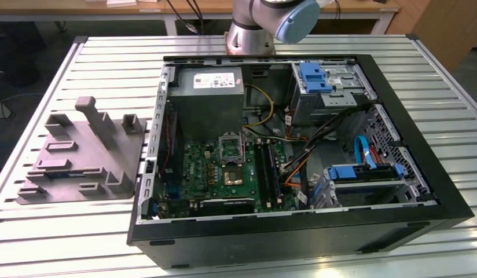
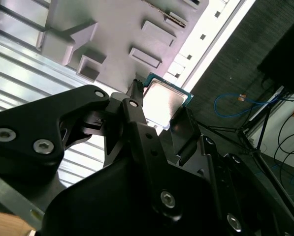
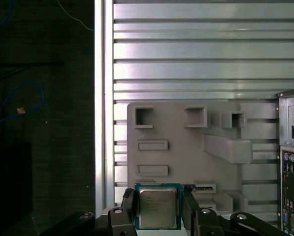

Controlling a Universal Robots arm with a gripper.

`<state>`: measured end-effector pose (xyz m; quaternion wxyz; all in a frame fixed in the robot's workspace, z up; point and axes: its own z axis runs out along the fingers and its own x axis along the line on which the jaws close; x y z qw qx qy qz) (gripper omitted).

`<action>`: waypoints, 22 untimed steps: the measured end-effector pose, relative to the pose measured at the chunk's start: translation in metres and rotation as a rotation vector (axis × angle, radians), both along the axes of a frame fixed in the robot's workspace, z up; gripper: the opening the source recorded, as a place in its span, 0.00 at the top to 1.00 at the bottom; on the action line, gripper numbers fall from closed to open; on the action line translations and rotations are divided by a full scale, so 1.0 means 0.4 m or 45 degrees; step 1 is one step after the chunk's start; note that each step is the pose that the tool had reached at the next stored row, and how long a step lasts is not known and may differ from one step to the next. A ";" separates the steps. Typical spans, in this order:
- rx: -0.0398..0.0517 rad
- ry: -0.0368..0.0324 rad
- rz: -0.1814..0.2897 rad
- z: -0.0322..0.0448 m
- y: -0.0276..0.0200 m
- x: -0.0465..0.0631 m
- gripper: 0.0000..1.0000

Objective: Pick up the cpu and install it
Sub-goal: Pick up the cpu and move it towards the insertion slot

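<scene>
The cpu (image 3: 157,207) is a small square chip with a silvery metal top and a green rim. My gripper (image 3: 158,202) is shut on it, one black finger (image 3: 128,202) pressing on each side. In the second wrist view the cpu (image 2: 164,100) sits the same way in the gripper (image 2: 161,109). It hangs in the air above the near edge of the grey moulded tray (image 3: 186,147). In the exterior view the tray (image 1: 76,156) lies on the table on the exterior view's left. Beside it, the tan-gold square socket (image 1: 232,175) shows on the green motherboard inside the open computer case (image 1: 300,231).
The slatted metal table (image 1: 61,231) carries the tray and the case. In the first wrist view the case's rear panel (image 3: 292,157) stands beside the tray, and past the table's edge (image 3: 101,98) lies dark floor with cables. Drive cages and loose wires crowd the case beside the motherboard.
</scene>
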<state>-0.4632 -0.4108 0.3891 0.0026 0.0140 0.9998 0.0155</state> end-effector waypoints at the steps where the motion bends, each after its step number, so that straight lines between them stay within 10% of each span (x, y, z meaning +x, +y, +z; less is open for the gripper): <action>1: 0.000 0.0000 0.000 0.000 0.000 0.001 0.53; 22: 0.000 0.0000 0.000 0.000 0.000 0.016 0.53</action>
